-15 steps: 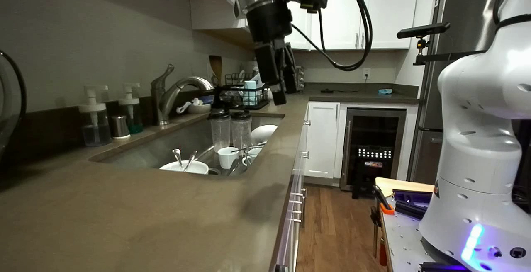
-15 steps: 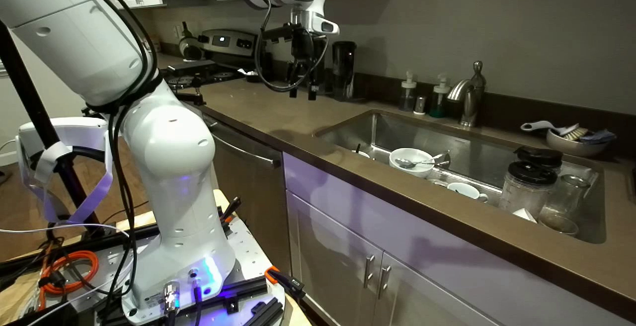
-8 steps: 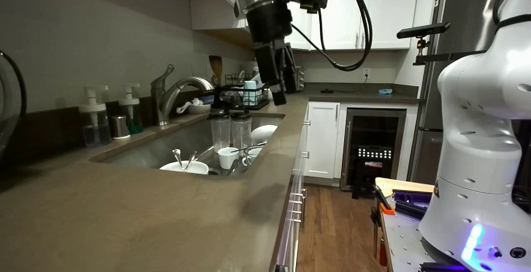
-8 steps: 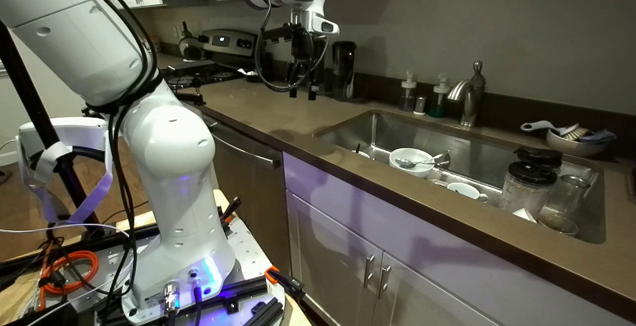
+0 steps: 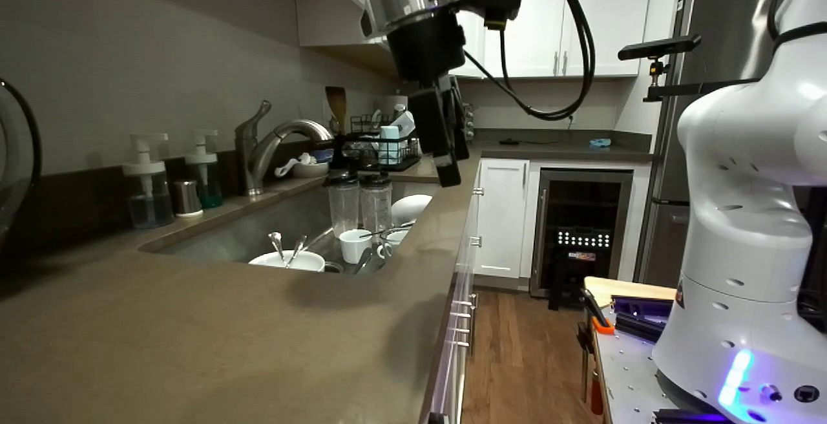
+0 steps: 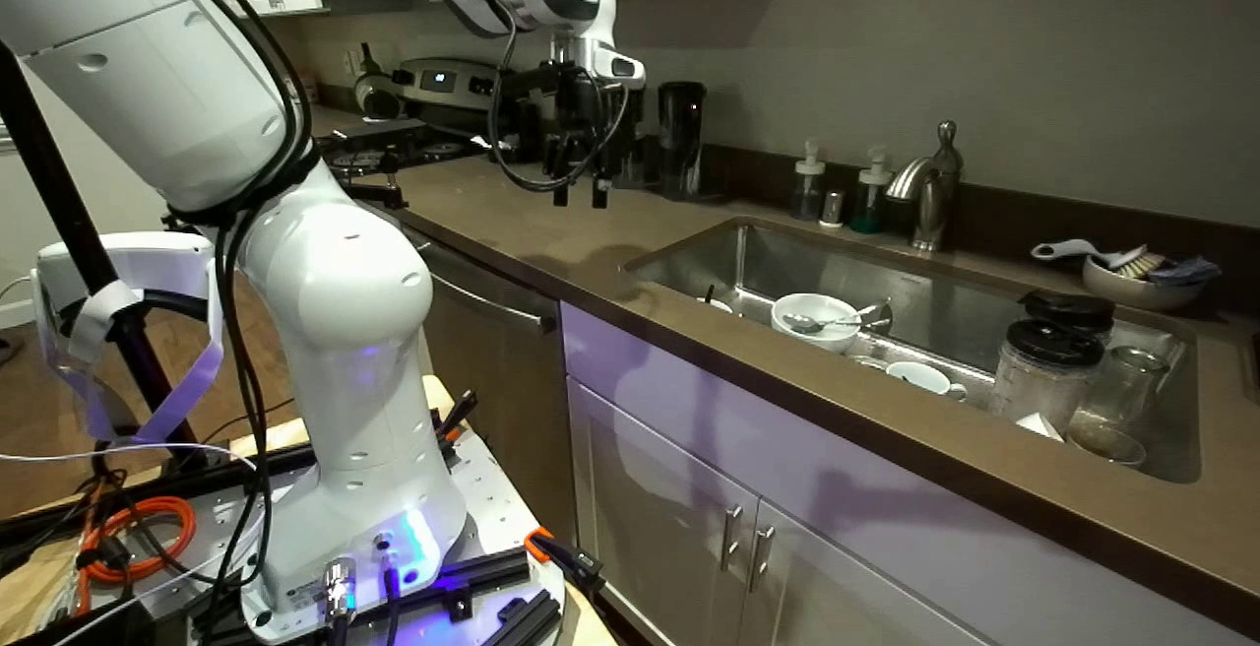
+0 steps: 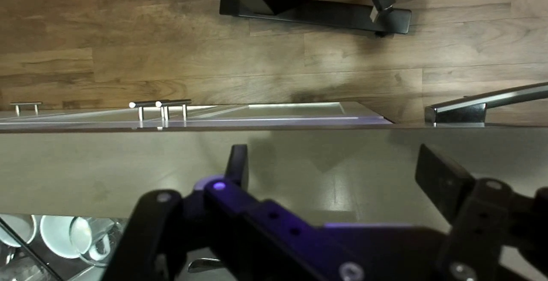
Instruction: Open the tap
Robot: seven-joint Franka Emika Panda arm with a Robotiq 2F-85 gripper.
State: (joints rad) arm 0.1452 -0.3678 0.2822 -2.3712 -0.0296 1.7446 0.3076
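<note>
The shiny silver tap (image 5: 258,164) stands on the counter behind the sink, its gooseneck spout arching over the basin and its lever pointing up. It also shows in an exterior view (image 6: 930,208). It is out of the wrist view. My black gripper (image 5: 454,163) hangs pointing down over the counter, well apart from the tap. In an exterior view my gripper (image 6: 580,197) is far to the left of the tap, above the counter. In the wrist view my gripper (image 7: 334,161) has its two fingers wide apart with the counter, the floor and some sink dishes in view and nothing between them.
The sink (image 6: 689,267) holds a white bowl (image 6: 815,319), mugs and lidded clear containers (image 6: 1045,370). Soap dispensers (image 5: 147,185) and a small metal cup (image 5: 187,198) stand beside the tap. A bowl with brushes (image 6: 1142,282) and a dish rack (image 5: 394,152) are beyond it.
Nearly still at first, my gripper has then shifted slightly down, away from the tap, with the wrist tilting a little. The tap and the sink things have not moved.
</note>
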